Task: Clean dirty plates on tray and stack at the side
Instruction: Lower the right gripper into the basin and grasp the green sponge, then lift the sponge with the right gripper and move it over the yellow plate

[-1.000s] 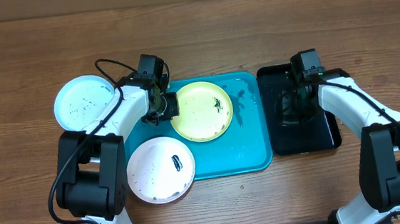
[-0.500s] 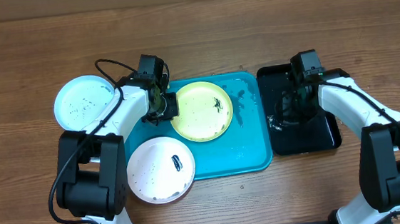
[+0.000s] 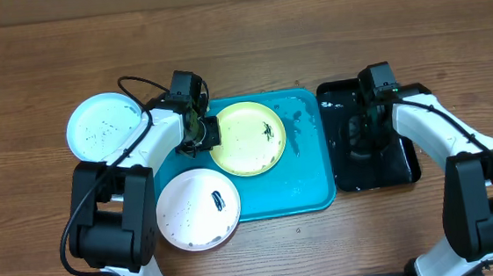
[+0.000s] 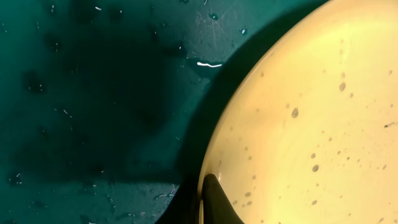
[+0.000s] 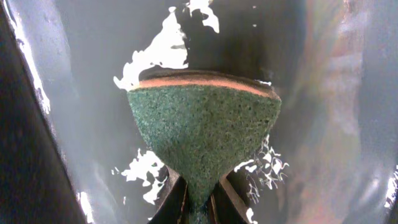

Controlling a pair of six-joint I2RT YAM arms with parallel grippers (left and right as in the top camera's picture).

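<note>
The lime-green plate (image 3: 248,139) with a dark smear lies on the turquoise tray (image 3: 307,182). My left gripper (image 3: 200,131) is shut on its left rim; in the left wrist view one finger (image 4: 214,202) lies on top of the lime-green plate (image 4: 311,124). The white plate (image 3: 197,209), also smeared, overlaps the tray's lower left corner. On the table to the left rests the teal-rimmed plate (image 3: 102,126). My right gripper (image 3: 365,130) (image 5: 200,205) is shut on a green sponge (image 5: 205,130) with an orange back, down inside the black tray.
The black tray (image 3: 403,168) stands right of the turquoise tray and holds wet, foamy patches (image 5: 158,53). Water drops (image 3: 298,116) dot the turquoise tray beside the lime plate. Bare wooden table surrounds both trays.
My right gripper has closed onto the sponge in the black tray, and the foam there has shifted. The left gripper keeps its hold on the lime plate's rim.
</note>
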